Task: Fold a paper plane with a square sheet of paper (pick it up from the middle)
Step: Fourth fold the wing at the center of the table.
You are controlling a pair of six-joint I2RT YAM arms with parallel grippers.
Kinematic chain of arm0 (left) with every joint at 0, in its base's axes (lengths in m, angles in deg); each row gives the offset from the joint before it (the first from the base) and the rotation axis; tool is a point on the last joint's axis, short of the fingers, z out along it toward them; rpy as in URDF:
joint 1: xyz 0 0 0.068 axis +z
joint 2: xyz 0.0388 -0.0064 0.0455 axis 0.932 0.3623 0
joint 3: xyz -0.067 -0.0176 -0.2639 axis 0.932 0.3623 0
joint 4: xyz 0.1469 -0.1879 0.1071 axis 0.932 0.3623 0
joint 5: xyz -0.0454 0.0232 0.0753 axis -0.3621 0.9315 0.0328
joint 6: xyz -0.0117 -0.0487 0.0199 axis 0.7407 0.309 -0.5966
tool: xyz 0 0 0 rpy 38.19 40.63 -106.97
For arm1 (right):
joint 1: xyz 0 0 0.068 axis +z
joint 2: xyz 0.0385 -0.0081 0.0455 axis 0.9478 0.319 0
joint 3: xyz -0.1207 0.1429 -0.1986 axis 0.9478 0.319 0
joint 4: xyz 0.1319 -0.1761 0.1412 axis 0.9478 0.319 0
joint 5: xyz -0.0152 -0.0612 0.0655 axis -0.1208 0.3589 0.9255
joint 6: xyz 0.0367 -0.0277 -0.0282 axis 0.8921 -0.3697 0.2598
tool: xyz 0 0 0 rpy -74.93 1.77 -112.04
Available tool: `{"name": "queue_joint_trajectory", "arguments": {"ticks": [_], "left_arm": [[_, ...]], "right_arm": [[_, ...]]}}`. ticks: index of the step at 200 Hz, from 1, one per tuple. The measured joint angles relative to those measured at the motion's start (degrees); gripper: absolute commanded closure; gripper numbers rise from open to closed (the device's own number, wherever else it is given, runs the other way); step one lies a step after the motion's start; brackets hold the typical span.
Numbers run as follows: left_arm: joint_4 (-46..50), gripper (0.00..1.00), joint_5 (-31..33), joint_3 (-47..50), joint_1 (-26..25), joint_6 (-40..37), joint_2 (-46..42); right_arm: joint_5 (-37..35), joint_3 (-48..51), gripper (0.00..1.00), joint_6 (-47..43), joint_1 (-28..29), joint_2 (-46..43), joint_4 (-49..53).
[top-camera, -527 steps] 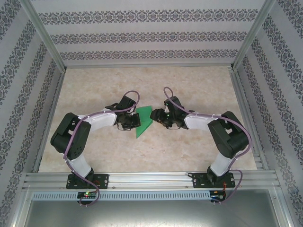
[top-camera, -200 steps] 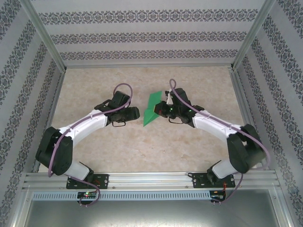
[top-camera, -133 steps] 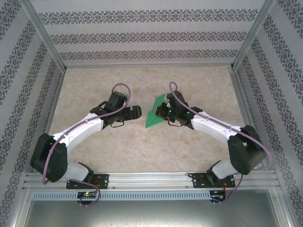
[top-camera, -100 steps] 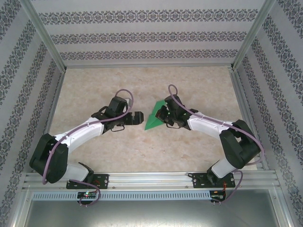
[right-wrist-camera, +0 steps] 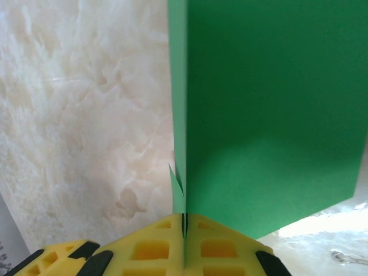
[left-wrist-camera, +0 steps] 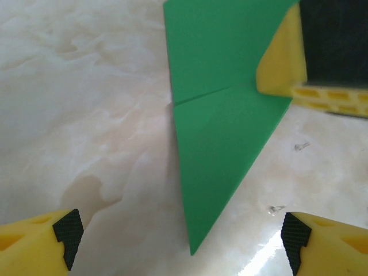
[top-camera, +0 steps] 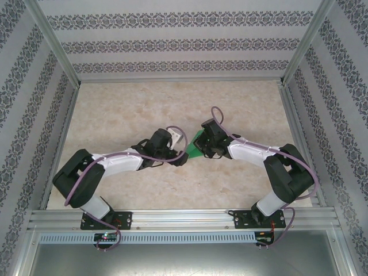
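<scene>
Pinches the folded green paper (right-wrist-camera: 270,115) tight in the right claw (right-wrist-camera: 184,225), squeezed shut on the near edge of the sheet. Holds it standing up on its edge, straight out ahead of that claw, over the pale tabletop (right-wrist-camera: 86,115). Cannot tell whether the paper touches the tabletop.

Right arm: elbow bent sharp and pushed out to the right, forearm low and pointing left toward the middle. Left arm: bent the same way from the other side, elbow out to the left, forearm stretched to the right, wrist turned toward the paper.

Spreads the left claw (left-wrist-camera: 181,238) wide, with nothing held in it. Has the sharp tip of the paper pointing in between the two left fingertips (left-wrist-camera: 66,233), touching neither one. One crease across the paper, just ahead of the left claw. Up and to the right of the left claw, a yellow pad (left-wrist-camera: 279,63) of the right claw pressed on the paper.

Seen from above: both claws almost nose to nose, paper between them.
</scene>
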Motion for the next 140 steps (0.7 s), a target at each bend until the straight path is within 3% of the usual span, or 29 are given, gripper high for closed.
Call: {"name": "queue_joint_trajectory", "arguments": {"ticks": [107,140], "left_arm": [[-21.1,0.29,-3.3,2.2,-2.3,-15.8,9.5],[-22.9,0.42,-5.1,2.2,-2.3,-17.8,11.5]], "right_arm": [[4.2,-0.3,0.97,2.7,-2.4,0.8,1.9],[5.6,-0.4,0.96,3.0,-2.7,1.3,1.9]]}}
